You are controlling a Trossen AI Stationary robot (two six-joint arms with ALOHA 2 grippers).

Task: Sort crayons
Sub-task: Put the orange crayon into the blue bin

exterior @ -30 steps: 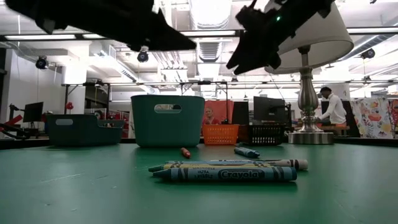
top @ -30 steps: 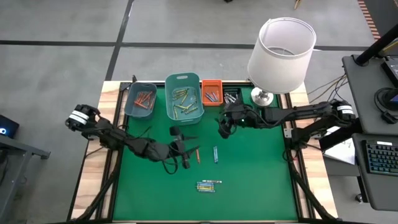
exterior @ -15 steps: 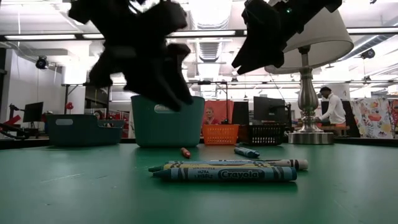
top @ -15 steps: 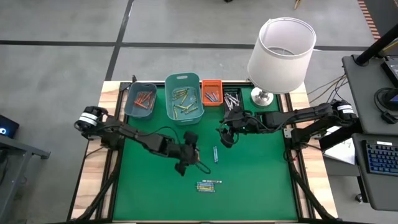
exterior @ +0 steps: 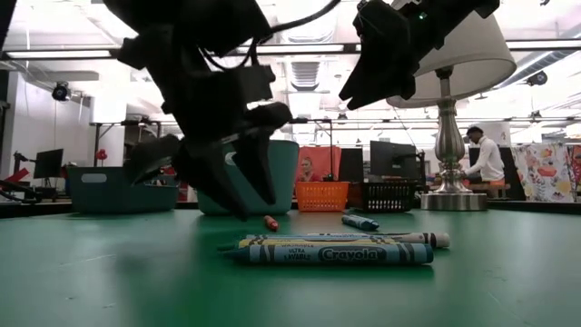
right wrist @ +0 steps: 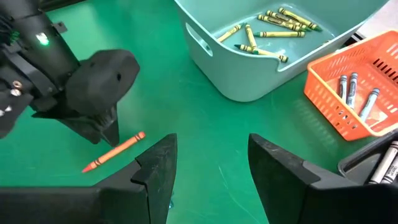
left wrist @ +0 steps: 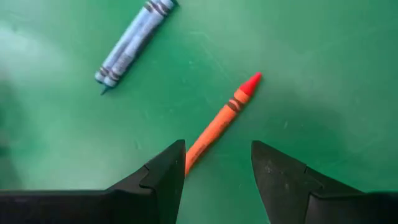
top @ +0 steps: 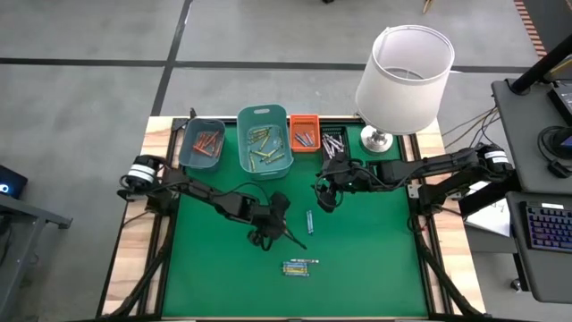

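1. Lowered from above, left tool [left wrist: 217,163] now hangs over the orange crayon [left wrist: 221,122], fingers apart, straddling its butt end.
2. Best grip: drop straight, close mid-wrapper.
3. Right tool [right wrist: 208,162] waits apart above.

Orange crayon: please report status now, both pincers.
Left pincer open, low over the orange crayon, not gripping yet. Right pincer open, empty, waiting near the bins. Blue crayon lies apart; nothing in the way.
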